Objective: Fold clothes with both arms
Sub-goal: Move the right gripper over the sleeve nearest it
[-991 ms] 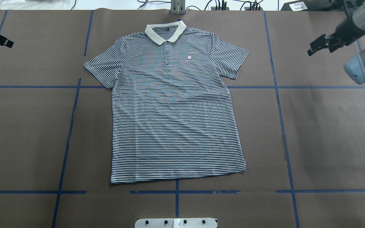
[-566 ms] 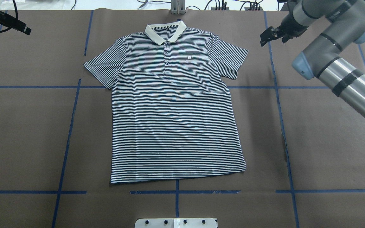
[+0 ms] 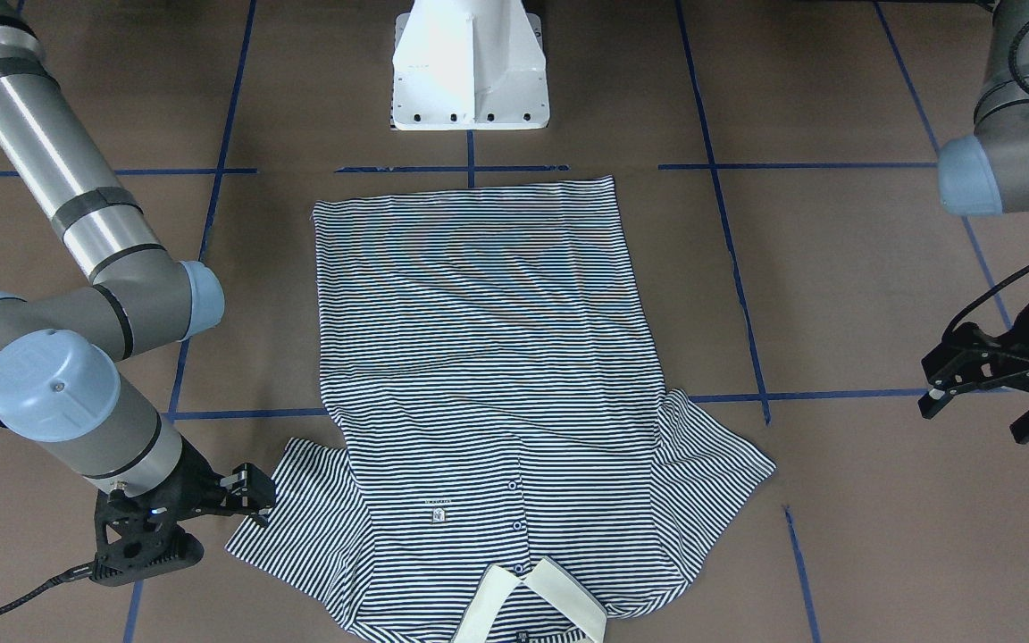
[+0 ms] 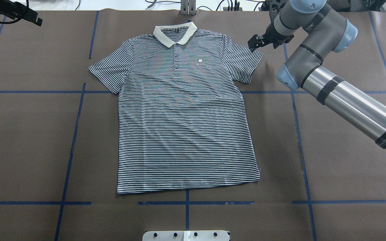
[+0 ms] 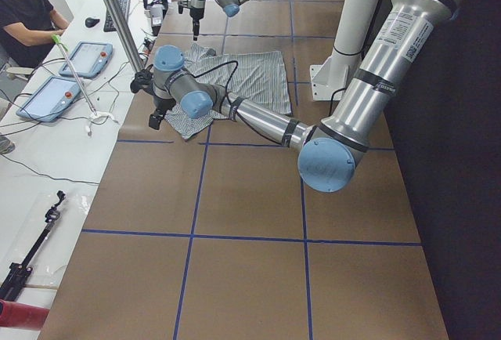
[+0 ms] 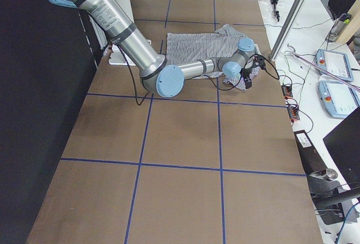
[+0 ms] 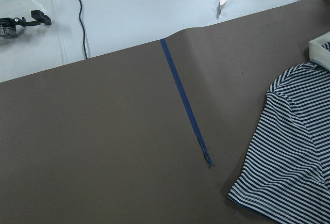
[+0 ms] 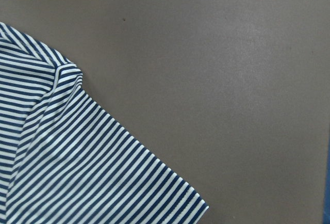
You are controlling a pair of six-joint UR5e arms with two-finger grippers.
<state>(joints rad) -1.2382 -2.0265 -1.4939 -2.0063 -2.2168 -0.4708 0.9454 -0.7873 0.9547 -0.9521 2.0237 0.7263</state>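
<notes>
As the striped polo shirt [image 4: 183, 117] lies flat, no fold is begun; right gripper [image 3: 251, 496], just beside it, and left gripper [image 3: 983, 413] both spread, empty.

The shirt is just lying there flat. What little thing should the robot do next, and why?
Probably the black right gripper, open right beside the sleeve of the navy-and-white striped polo shirt, should dip and pinch that sleeve's edge. The shirt lies flat and unfolded, and the black left gripper hangs far off to the other side.

the collar [image 3: 573, 603] of the polo shirt [image 3: 488, 357] runs off the front view's bottom edge; both wrist views cut it to one sleeve [image 8: 77, 172].
</notes>
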